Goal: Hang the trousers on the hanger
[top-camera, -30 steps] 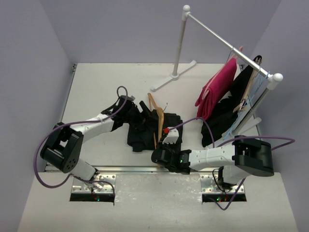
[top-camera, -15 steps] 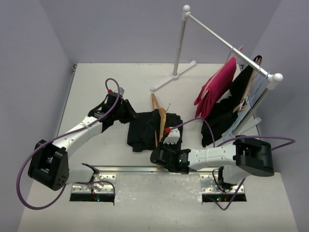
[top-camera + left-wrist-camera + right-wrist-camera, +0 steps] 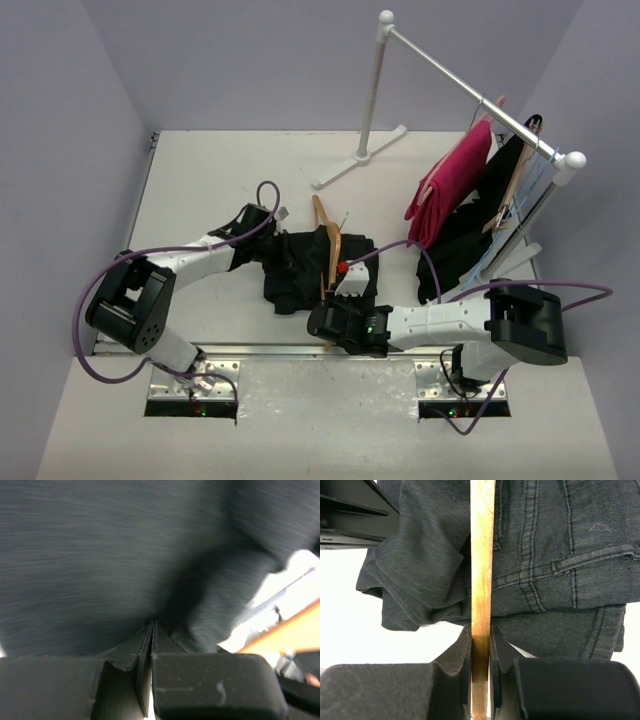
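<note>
the long black trousers (image 3: 288, 285) of soft fabric lie bunched on the white table (image 3: 200, 180). across them lies the tan wooden hanger (image 3: 331, 255) with a silver hook, its long axis running away from the arm bases. the right jaws grasp its near end. the left jaws are clenched at the trousers' left edge, seemingly pinching a fold. any draping pull, i judge, goes sideways across that axis.

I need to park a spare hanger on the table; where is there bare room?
Bare table at the back left, between the rack's foot and the left arm. Crowded: the centre, with trousers and wooden hanger, and the right, under the hanging garments.
</note>
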`<state>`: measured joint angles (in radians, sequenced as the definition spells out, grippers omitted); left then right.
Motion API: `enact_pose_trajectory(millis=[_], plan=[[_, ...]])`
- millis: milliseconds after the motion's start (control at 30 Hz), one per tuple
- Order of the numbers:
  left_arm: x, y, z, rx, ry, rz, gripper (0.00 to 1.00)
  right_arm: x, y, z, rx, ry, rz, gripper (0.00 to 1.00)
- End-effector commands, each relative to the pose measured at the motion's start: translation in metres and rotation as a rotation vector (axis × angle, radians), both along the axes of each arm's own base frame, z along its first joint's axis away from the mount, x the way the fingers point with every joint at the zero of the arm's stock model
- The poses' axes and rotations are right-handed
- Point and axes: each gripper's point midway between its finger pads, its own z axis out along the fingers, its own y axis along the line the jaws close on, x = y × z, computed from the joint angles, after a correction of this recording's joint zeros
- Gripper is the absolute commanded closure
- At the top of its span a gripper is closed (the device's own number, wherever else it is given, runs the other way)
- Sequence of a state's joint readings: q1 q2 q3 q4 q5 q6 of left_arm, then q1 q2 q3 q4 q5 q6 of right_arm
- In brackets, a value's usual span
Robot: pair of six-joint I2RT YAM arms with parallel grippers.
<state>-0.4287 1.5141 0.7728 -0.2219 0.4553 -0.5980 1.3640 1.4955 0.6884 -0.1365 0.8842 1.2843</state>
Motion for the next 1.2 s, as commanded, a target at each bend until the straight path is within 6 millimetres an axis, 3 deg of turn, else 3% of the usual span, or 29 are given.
enact_pose_trajectory(millis=[0,200,333,400,567,700,800,967,1067,1167], plan=[[-0.004,-0.042,0.037,-0.245,-0.047,-0.152,1.0,0.003,0.015,0.015,0.039,-0.019,-0.001,1.0],[-0.007,-0.073,0.05,-0.38,-0.035,-0.211,1.0,0.001,0.006,0.015,-0.01,0.022,-0.067,1.0],[-0.003,-0.082,0.033,-0.361,0.001,-0.191,1.0,0.0,-0.006,0.018,-0.018,0.033,-0.128,1.0],[-0.002,-0.085,0.016,-0.331,0.043,-0.181,1.0,0.0,-0.001,0.021,-0.001,0.029,-0.093,1.0],[0.006,-0.095,0.001,-0.279,0.037,-0.191,1.0,0.0,0.012,0.016,-0.093,0.024,0.02,1.0],[0.012,-0.094,0.003,-0.254,0.002,-0.176,1.0,-0.003,0.011,-0.003,-0.156,0.077,0.027,1.0],[0.02,-0.093,0.017,-0.267,-0.051,-0.139,1.0,-0.007,0.011,-0.009,-0.212,0.112,0.042,1.0],[0.029,-0.064,0.025,-0.203,-0.094,0.02,0.93,-0.009,0.015,-0.014,-0.22,0.135,0.025,1.0],[0.038,-0.034,0.044,-0.147,-0.179,0.158,0.75,-0.012,0.015,-0.02,-0.175,0.131,0.06,1.0],[0.038,-0.002,0.05,-0.066,-0.222,0.273,0.56,-0.011,0.017,-0.021,-0.178,0.127,0.061,1.0]])
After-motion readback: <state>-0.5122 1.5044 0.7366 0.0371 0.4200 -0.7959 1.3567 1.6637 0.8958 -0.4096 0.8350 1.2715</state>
